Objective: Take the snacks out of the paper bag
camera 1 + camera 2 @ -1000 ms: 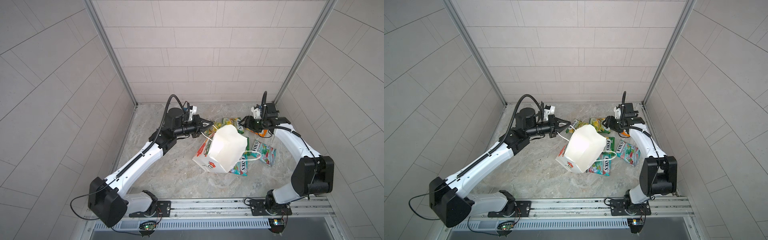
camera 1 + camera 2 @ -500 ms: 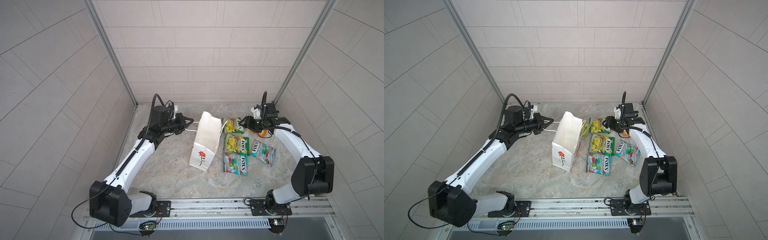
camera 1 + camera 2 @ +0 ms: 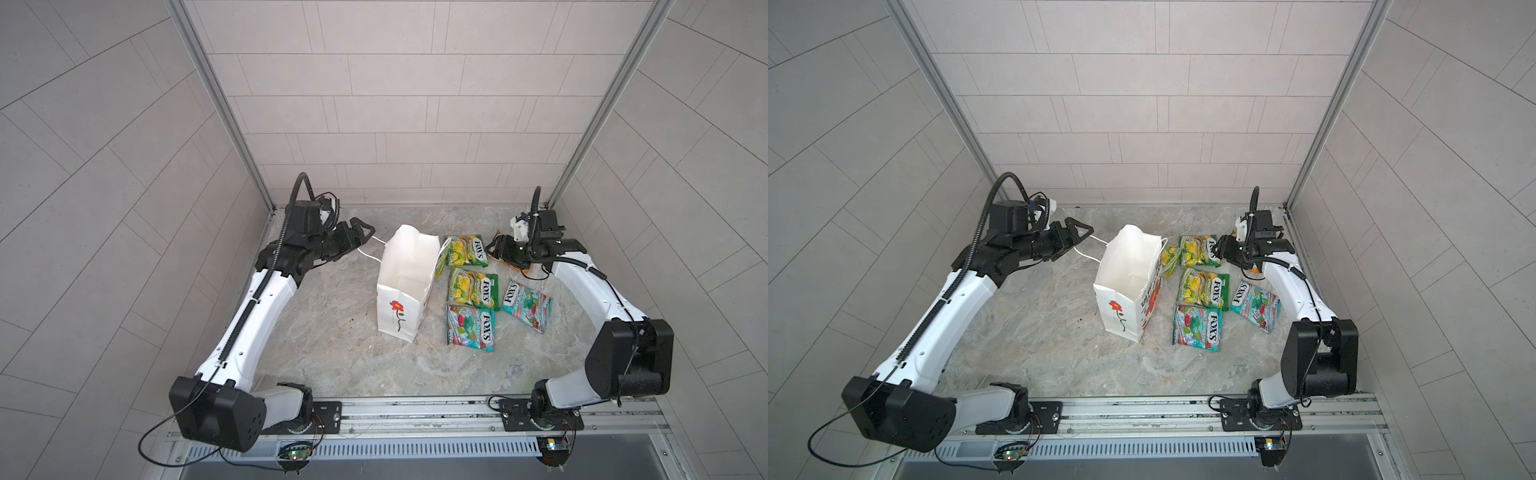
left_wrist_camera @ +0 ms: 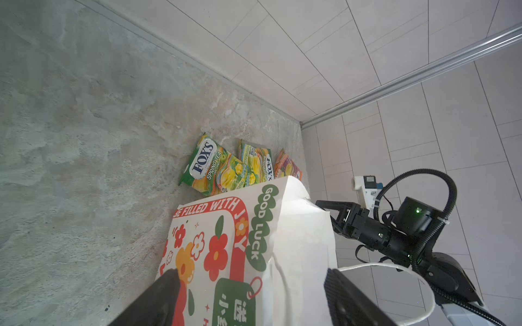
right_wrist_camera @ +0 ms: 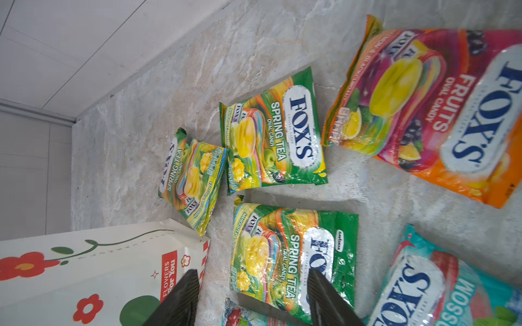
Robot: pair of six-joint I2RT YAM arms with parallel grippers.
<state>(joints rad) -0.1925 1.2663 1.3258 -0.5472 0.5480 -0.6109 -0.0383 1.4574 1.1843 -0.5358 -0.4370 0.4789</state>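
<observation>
Tall white paper bag [image 3: 405, 286] stands upright on the grey marbled tabletop [image 3: 332, 353], with 6 flat glossy FOX'S candy packets [image 3: 471, 286] lying outside it, just beside.
The left gripper [image 3: 365, 236] is released, jaws spread wide, next to the bag's white string handle [image 4: 378, 264]. The right gripper [image 3: 496, 250] hangs spread and empty near the orange-pink packet [image 5: 440, 113].

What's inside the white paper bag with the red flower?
Looking down into the paper bag, only plain white inner walls show. The snacks I can see lie outside, beside it. Its very bottom is hidden behind the front wall.
</observation>
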